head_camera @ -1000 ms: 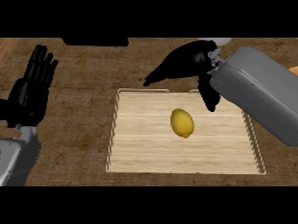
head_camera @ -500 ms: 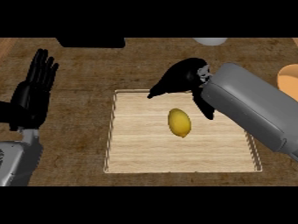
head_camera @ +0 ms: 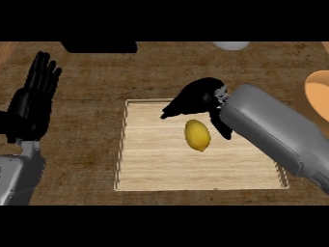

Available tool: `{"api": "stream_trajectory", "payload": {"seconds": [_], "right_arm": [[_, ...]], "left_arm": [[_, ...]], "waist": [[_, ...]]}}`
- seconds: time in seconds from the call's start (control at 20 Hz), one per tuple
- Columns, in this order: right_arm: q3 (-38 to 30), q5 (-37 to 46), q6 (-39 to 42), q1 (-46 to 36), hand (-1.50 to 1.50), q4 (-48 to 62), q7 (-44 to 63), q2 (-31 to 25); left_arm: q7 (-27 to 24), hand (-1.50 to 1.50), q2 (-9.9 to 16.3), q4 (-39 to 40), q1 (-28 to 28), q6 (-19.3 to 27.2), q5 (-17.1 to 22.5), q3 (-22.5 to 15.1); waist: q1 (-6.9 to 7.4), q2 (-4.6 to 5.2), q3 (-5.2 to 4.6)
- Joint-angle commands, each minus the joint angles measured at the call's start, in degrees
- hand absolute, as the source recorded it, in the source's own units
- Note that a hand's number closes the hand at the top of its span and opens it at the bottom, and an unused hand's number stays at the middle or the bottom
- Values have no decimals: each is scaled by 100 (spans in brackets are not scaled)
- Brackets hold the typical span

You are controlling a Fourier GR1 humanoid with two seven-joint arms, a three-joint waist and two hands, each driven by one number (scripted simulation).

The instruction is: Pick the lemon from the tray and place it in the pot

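Lower and nearer than half a second ago, the right robot hand now hangs just above the top end of the lemon, fingers spread apart and curved downward but not yet closed on the fruit. Judging from that, the reach is nearly finished and the grasp comes next. Around the lemon, the wooden tray holds nothing else, and the fruit lies near its middle, untouched. Well to the right of the lemon, at the frame edge, an orange pot shows only in part; its inside looks empty. Far left of the lemon, the left robot hand rests open, fingers up, over the bench.
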Motion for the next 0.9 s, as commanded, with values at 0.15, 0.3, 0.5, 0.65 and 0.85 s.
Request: {"api": "stream_trajectory", "payload": {"seconds": [0.15,0.3,0.5,0.65,0.85], "right_arm": [[-82,730,70,228,-150,-3,112,363],[-168,1088,-250,385,-150,394,-74,419],[-287,1268,-66,665,-150,119,-181,361],[-409,1418,-222,509,-150,598,-498,410],[-240,1771,-535,629,-150,1199,-663,880]], "left_arm": [[31,0,-144,-9,76,-31,-155,-4],[156,0,-5,4,-62,-191,-53,206],[212,0,33,-191,107,-285,-63,282],[367,0,-277,-603,200,51,-308,-13],[-272,0,-393,37,230,-241,-275,96]], "waist": [[-15,-8,-1],[-1,-1,0],[-11,-11,0],[17,-9,2],[33,12,-1]]}}
